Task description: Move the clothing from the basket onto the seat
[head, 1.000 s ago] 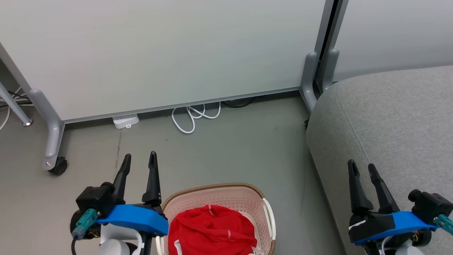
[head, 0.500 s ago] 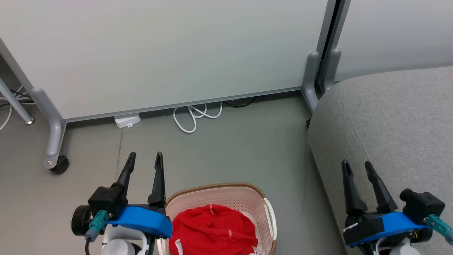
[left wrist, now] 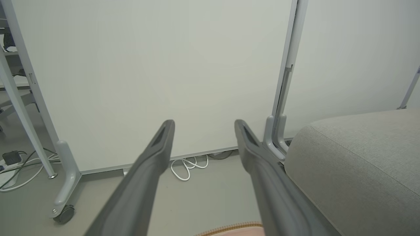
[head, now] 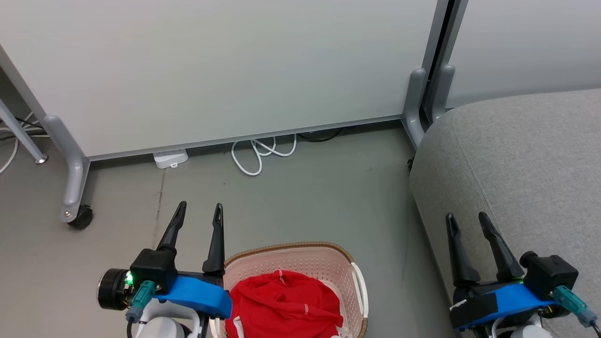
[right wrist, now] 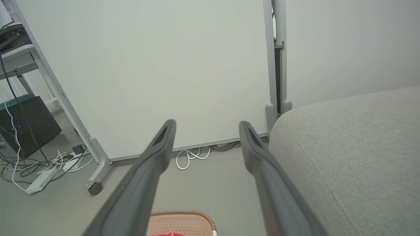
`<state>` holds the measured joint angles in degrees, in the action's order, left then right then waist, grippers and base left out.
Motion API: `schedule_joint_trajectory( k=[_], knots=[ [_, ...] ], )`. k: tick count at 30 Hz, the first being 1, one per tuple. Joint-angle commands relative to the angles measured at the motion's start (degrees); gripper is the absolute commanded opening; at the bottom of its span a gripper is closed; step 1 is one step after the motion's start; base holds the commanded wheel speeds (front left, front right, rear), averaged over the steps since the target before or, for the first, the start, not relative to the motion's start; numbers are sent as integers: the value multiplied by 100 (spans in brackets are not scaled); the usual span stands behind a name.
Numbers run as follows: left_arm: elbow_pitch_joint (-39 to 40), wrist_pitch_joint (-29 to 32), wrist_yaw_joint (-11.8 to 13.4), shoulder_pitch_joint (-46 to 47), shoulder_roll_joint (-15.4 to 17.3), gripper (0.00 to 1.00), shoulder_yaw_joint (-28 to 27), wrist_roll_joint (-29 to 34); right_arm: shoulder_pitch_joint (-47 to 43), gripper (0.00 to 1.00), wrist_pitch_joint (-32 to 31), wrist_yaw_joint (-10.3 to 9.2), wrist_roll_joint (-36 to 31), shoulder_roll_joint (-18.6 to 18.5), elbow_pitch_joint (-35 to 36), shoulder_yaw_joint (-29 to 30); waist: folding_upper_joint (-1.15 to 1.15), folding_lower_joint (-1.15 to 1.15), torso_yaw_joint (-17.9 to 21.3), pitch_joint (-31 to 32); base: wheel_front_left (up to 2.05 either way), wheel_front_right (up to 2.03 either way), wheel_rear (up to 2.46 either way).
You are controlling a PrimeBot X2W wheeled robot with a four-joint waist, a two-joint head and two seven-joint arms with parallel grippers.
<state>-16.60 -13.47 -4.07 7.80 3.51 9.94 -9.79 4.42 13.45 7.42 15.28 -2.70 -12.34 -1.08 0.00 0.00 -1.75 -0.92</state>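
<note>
at the far left a grey panel leg (head: 70,178) ends in a black caster (head: 80,218) on the grey-green floor (head: 305,202), with loose cables behind it. my left claw (head: 200,205) hangs over that floor just left of the basket (head: 291,245), both dark fingers spread apart with nothing between them, tips aimed at the pale panel (head: 225,70) across the room. under the panel's lower edge lie a white power block (head: 170,158) and a looped white cable (head: 256,157).

the basket stands on the floor at the bottom middle of the head view, its rounded far end toward the panel and its near end cut off by the frame, so i cannot tell its long axis. a white handle (head: 360,287) shows on its right side. the clothing (head: 281,300) lies inside it, a bunched red heap with no clear direction; its small white marks are too small to read.

right of the basket, across a strip of floor, two grey posts (head: 415,103) meet where the panels join. the grey seat (head: 516,159) fills the right side, its seam running from the far edge toward me. my right claw (head: 466,215) hovers over the seat's near edge, fingers wide and holding nothing.
</note>
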Motion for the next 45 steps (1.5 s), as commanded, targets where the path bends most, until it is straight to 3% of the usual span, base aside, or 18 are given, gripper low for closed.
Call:
schedule_joint_trajectory(
  k=[1, 15, 33, 45],
  knots=[
    [-17, -57, -25, 84, 2, 100, -4, 145, 55, 100, 52, 11, -151, -30, 11, -24, 0, 0, -2, 0, 0, 0, 0],
    [-127, -188, -74, 96, -43, 100, 1, 606, 47, 100, 191, 8, -609, -31, -41, -99, 0, 0, -36, -9, 0, 0, 0],
    [-173, -181, -96, 72, -63, 100, -73, 487, 59, 100, 185, 8, -535, -30, -118, -131, 0, 0, 7, -41, 0, 0, 0],
    [-706, -175, -259, 730, 44, 100, 172, 665, 317, 100, 185, 7, -562, -30, 18, -185, 0, 0, 255, -511, 0, 0, 0]
  ],
)
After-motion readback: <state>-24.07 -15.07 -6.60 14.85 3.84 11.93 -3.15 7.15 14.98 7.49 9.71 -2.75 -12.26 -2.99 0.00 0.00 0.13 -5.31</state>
